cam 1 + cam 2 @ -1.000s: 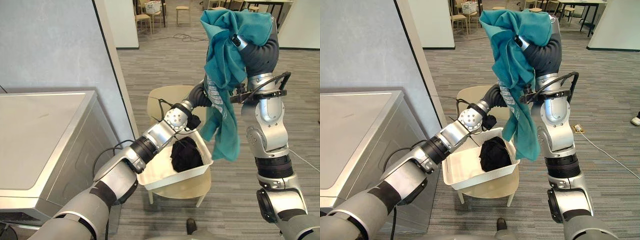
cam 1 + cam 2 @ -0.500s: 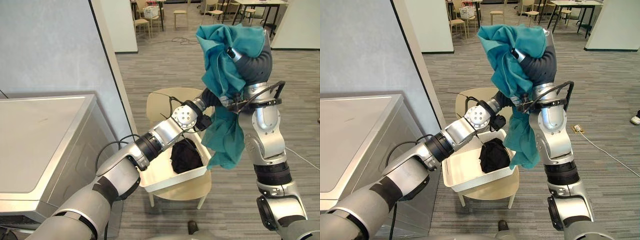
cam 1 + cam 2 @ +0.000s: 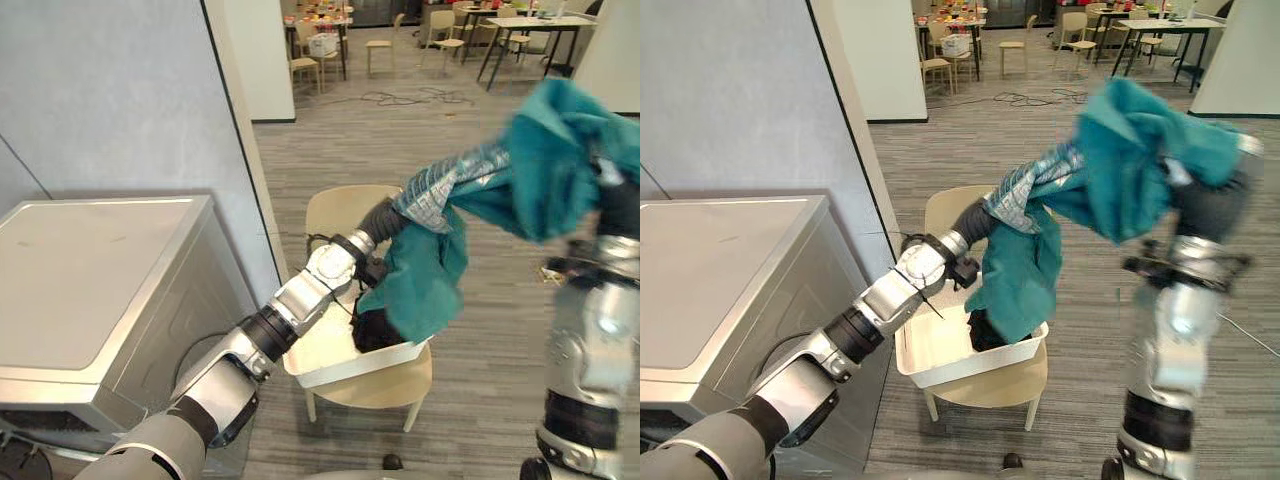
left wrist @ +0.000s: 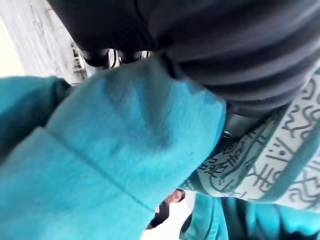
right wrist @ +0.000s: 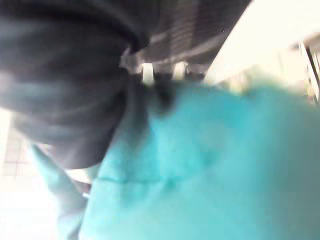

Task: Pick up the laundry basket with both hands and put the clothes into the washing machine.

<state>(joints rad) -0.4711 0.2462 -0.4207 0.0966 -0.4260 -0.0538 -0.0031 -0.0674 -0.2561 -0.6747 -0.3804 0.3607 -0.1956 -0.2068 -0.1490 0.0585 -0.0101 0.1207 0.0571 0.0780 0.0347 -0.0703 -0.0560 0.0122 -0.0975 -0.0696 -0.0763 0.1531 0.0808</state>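
Left eye view: one teal garment [image 3: 425,280] hangs stretched in the air between both raised hands. The left hand [image 3: 383,215] is closed on its cloth, and the right hand [image 3: 1205,205] is opening to release it. Below it, one white laundry basket [image 3: 345,367] sits on one beige chair [image 3: 375,390] and holds one dark garment [image 3: 372,330]. One washing machine [image 3: 90,290] stands beside the chair.

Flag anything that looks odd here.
The teal garment is strung through the air between both arms and bunched over the right one, well away from the washing machine. The white laundry basket sits on a chair, a dark garment inside.
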